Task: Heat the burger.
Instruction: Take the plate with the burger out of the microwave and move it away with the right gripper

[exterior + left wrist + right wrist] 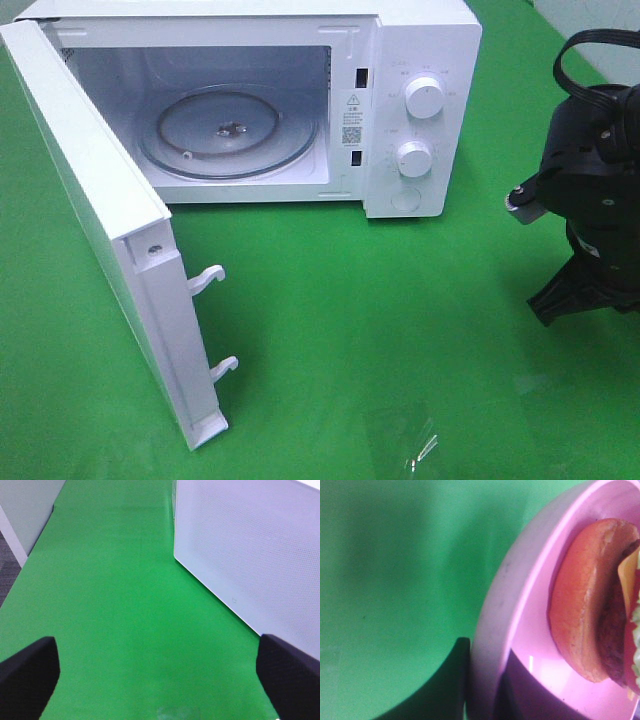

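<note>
Right tool (485,680): pressed nearly together on the rim of the pink plate (520,595), one dark finger on the outer side of the rim and one on the inner. The burger (592,605) sits on that plate, just inboard of the pinch point, bun, patty and cheese edge visible. In the high view only the right arm's dark wrist body shows, standing well to the side of the microwave's (420,60) control panel; plate and burger fall outside that frame.

Left tool (155,680): fingers spread wide, nothing between them, hovering over bare green worktop (115,605) with the open door (100,230) just beside it.

Progress, as judged: door open and turntable (228,133) bare, so access is prepared and the plate is gripped. Outstanding: carry plate to the cavity, set it on the turntable, release, shut the door, set the dials.
</note>
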Motion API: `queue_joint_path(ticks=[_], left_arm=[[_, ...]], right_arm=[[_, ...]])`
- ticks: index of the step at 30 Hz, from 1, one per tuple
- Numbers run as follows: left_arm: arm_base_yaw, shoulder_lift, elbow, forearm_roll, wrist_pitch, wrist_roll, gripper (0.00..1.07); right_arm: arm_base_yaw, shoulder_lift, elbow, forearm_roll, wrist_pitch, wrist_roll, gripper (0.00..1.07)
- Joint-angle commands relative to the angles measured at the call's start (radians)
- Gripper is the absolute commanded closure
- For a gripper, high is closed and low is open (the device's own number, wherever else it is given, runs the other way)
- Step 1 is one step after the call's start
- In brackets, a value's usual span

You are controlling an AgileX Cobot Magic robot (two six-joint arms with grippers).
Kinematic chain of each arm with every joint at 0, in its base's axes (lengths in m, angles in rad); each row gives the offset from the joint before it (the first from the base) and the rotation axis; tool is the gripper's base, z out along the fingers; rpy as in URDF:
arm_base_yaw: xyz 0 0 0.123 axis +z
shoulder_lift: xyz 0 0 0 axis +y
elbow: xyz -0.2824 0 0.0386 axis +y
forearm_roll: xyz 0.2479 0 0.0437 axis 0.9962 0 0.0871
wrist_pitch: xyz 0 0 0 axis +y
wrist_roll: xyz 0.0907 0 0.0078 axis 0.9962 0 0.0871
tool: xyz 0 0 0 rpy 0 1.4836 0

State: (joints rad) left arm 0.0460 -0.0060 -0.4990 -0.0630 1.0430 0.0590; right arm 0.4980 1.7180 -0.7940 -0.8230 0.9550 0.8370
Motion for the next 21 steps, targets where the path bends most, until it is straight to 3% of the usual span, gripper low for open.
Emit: queue_joint_path(ticks=[1,10,21], left_arm=[[0.0,-0.018,0.002,-0.007,-0.008,0.002,0.07],[0.0,-0.018,0.002,-0.007,-0.008,0.002,0.07],[0.0,-0.018,0.002,-0.007,-0.008,0.002,0.07]], right_arm=[[-0.06,0.021,-0.011,-0.052,-0.017,0.05,1.07],[-0.148,0.069,-0.011,-0.058,-0.083,0.1,1.06],[-0.15,0.198,-0.011,-0.058,-0.155,0.208,1.02]])
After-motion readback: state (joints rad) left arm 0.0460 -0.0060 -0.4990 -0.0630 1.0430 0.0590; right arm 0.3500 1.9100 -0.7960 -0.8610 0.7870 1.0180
